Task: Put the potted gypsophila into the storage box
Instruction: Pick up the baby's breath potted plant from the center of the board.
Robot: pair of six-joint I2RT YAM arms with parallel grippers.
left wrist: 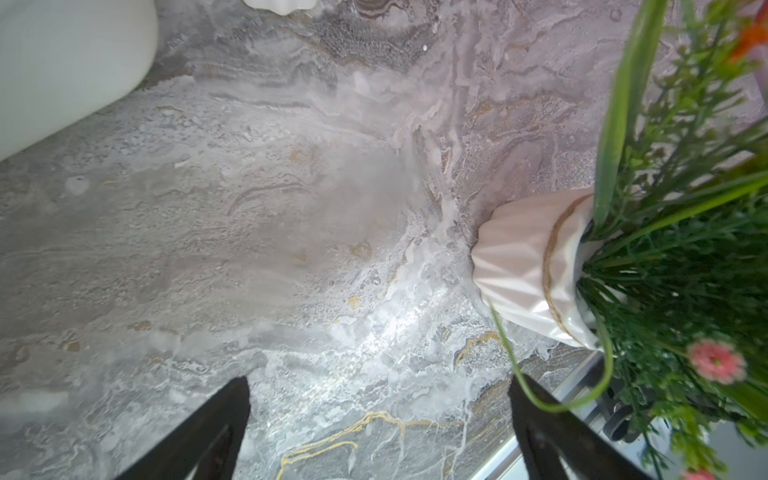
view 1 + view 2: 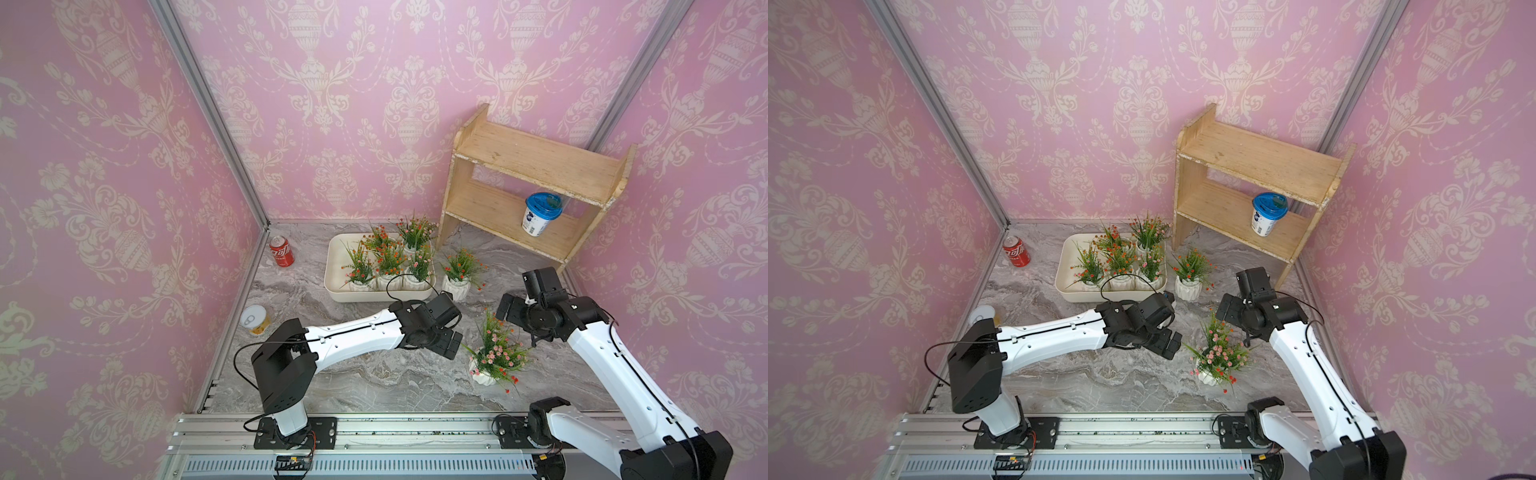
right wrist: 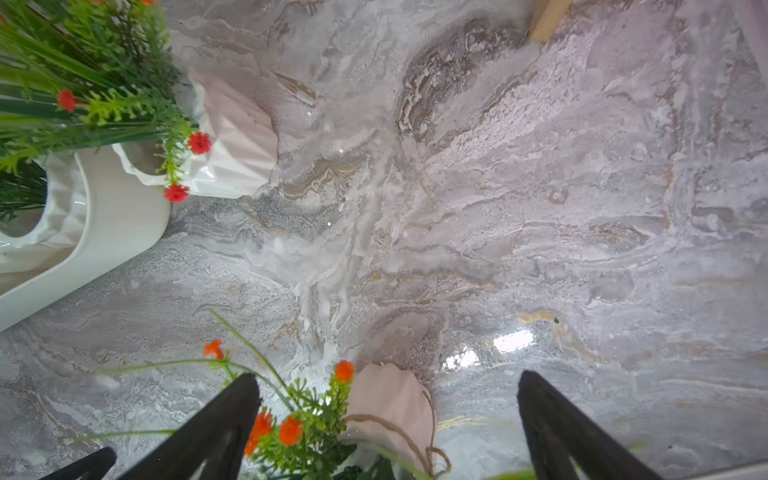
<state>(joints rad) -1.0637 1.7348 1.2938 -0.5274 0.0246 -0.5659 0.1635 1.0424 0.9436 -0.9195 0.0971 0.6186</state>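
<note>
The cream storage box [image 2: 332, 266] [image 2: 1068, 266] stands at the back of the marble table and holds several potted gypsophila. One pot [image 2: 456, 287] [image 2: 1187, 289] [image 3: 237, 137] stands outside it, against its right end. Another pot [image 2: 484, 374] [image 2: 1207, 375] [image 1: 528, 266], with pink blossoms and a twine band, sits in front between both arms. My left gripper [image 2: 451, 345] [image 2: 1169, 347] [image 1: 378, 415] is open just left of it, nothing between its fingers. My right gripper [image 2: 509, 311] [image 2: 1227, 309] [image 3: 386, 376] hangs open over its sprigs; the pot [image 3: 390, 407] shows between the fingers, untouched.
A red soda can [image 2: 281, 250] stands at the back left and a tin can [image 2: 255, 320] by the left wall. The wooden shelf [image 2: 536, 183] at the back right carries a blue-lidded cup [image 2: 540, 214]. The arms' rail [image 2: 395, 432] runs along the front edge.
</note>
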